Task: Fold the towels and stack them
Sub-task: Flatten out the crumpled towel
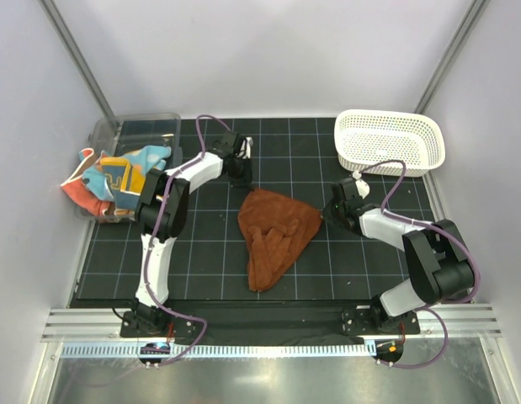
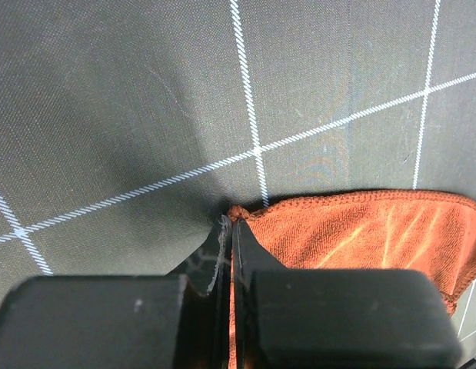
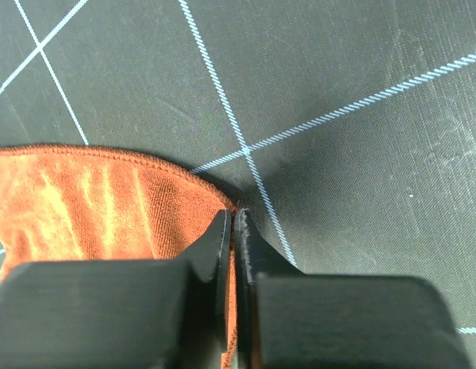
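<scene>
A rust-brown towel (image 1: 274,231) lies crumpled on the black gridded mat, its lower part trailing toward the near edge. My left gripper (image 1: 246,186) is shut on the towel's far left corner (image 2: 238,211); a strip of brown cloth shows between its jaws. My right gripper (image 1: 326,215) is shut on the right corner (image 3: 231,211), the hemmed edge pinched between the pads. More towels (image 1: 117,178), printed in blue, yellow and coral, are heaped at the far left, spilling over a clear bin.
The clear plastic bin (image 1: 142,128) stands at the back left, half on the mat. A white lattice basket (image 1: 390,140) stands at the back right. The mat (image 1: 201,261) ends at a metal rail near the arm bases.
</scene>
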Motion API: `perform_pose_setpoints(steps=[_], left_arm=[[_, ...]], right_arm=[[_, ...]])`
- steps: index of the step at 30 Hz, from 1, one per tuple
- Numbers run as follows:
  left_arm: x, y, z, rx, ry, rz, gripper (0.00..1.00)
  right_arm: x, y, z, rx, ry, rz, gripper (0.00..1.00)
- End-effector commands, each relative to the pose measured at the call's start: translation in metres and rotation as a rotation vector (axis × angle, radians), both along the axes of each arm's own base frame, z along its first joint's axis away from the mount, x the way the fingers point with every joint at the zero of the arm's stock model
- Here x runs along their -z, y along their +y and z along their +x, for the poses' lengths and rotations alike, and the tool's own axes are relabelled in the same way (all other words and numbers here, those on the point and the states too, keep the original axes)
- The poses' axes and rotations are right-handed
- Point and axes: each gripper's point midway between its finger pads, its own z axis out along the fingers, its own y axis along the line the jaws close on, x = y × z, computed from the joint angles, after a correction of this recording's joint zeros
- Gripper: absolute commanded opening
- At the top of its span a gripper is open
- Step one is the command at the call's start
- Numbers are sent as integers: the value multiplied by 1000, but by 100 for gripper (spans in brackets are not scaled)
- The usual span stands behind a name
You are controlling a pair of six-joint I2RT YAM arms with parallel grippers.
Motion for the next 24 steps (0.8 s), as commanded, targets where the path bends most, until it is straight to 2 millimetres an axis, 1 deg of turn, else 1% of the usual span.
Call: perform_pose_setpoints(steps=[1, 2, 3, 4, 5, 6, 7, 8, 9, 10, 11, 12, 13, 14, 15, 16, 17, 18, 19, 20, 21, 22, 23, 24], left_arm=[[-6, -4, -5, 5, 33, -12, 0], [-16, -6, -3, 2, 21, -30, 0], [-27, -9, 1, -2, 4, -50, 0], [-50, -11, 3, -13, -24, -78, 0], [-63, -11, 6, -19, -43, -94, 0], [-80, -12, 9, -26, -70, -111, 0], [-96, -11, 9, -40, -84, -132, 0], [-126, -8, 10, -50, -128, -160, 0], [-146, -7, 9, -58, -157, -183, 0], [-167, -7, 8, -56, -187, -212, 0], [-206, -5, 1, -58, -253, -254, 0], [-226, -3, -2, -60, -290, -274, 0], [-244, -2, -6, -61, -321, -296, 0], [-267, 0, -12, -66, -361, -326, 0], [-302, 5, -25, -64, -427, -362, 0], [-323, 8, -34, -63, -465, -387, 0], [-335, 13, -40, -77, -493, -395, 0], [-366, 22, -58, -89, -548, -427, 0], [-376, 28, -65, -107, -568, -432, 0], [-384, 34, -73, -123, -580, -433, 0], [-394, 38, -83, -134, -589, -445, 0], [-411, 43, -99, -129, -620, -474, 0], [-419, 46, -109, -125, -630, -495, 0], [-422, 43, -118, -106, -620, -530, 0]], right_arm=[[-19, 5, 19, -37, -81, -5, 1], [-24, 3, 20, -40, -89, -21, 1], [-35, 3, 25, -43, -111, -32, 1], [-42, 1, 26, -60, -125, -58, 1], [-58, -4, 25, -67, -145, -82, 1], [-79, -3, 32, -74, -186, -90, 1], [-96, -6, 33, -94, -220, -119, 1], [-108, -10, 30, -100, -228, -143, 1], [-150, -9, 35, -108, -321, -133, 1], [-169, -9, 34, -127, -362, -142, 1], [-184, -10, 32, -160, -390, -168, 1], [-228, -7, 30, -182, -491, -144, 1], [-246, -6, 27, -202, -535, -141, 1], [-264, -3, 22, -242, -578, -152, 1], [-294, 3, 17, -281, -647, -123, 1], [-319, 5, 7, -304, -714, -108, 1], [-336, 6, 2, -323, -763, -103, 1], [-359, 7, -3, -334, -822, -98, 1], [-378, 3, -13, -326, -875, -91, 1], [-390, 1, -18, -320, -902, -87, 1], [-410, 4, -29, -344, -948, -64, 1], [-424, 4, -40, -359, -984, -46, 1], [-429, 6, -47, -380, -996, -32, 1], [-442, 9, -57, -403, -1026, -8, 1]])
